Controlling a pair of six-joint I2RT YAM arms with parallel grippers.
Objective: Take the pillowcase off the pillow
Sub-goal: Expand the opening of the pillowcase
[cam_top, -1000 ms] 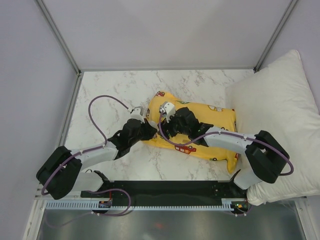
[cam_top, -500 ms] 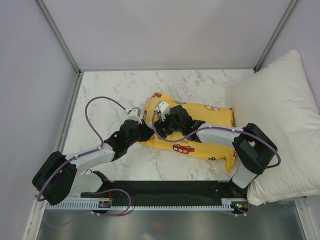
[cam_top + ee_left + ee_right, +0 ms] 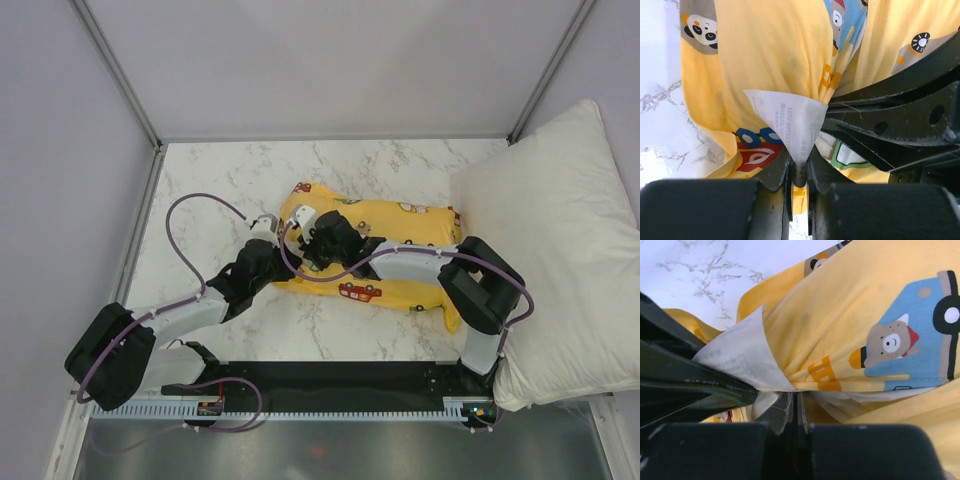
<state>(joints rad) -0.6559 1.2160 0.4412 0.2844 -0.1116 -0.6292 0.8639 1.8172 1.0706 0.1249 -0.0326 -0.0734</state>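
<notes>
I see the case [image 3: 395, 250] lying in the middle of the table [image 3: 230, 180], its length running left to right. It is bright yellow and printed with cartoon vehicles: a red car on the near side, a blue one with a bear driver in the right wrist view, and a panda face in the left wrist view. It looks flat and empty, and the pillow is already out of the fabric. The case's right end lies close to the white pillow [image 3: 560, 220], which sits at the right side of the table. A flap of yellow trails toward the near edge there.

The left end of the case is bunched into folds, and both arms meet there. My left gripper [image 3: 799, 172] has its jaws closed on a pinch of yellow fabric together with the point of a white sewn-in label [image 3: 787, 117]. My right gripper [image 3: 794, 405] is clamped tight on a gathered fold of the case just beside that same label, with the two grippers almost touching.
</notes>
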